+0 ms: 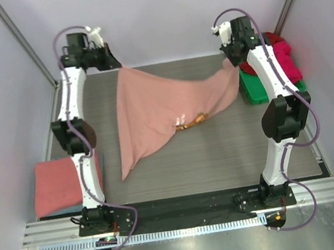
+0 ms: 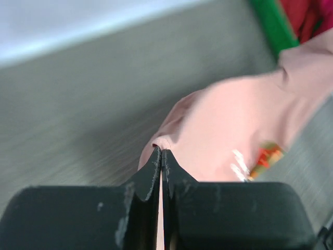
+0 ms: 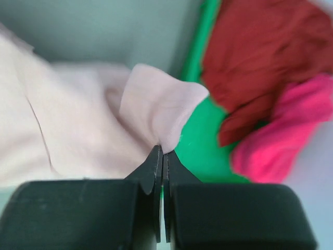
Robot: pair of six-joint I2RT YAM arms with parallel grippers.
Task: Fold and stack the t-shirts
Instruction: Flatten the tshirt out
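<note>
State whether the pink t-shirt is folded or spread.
Spread: the pink t-shirt hangs stretched between the left gripper and right gripper, each shut on a corner.

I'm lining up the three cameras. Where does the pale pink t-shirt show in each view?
Top external: pale pink t-shirt at centre, stretched between left claw and right claw.
Left wrist: right of centre, corner pinched in the claw.
Right wrist: left half, edge pinched in the claw.
Shared landmark: green bin, beside the shirt in all three.
</note>
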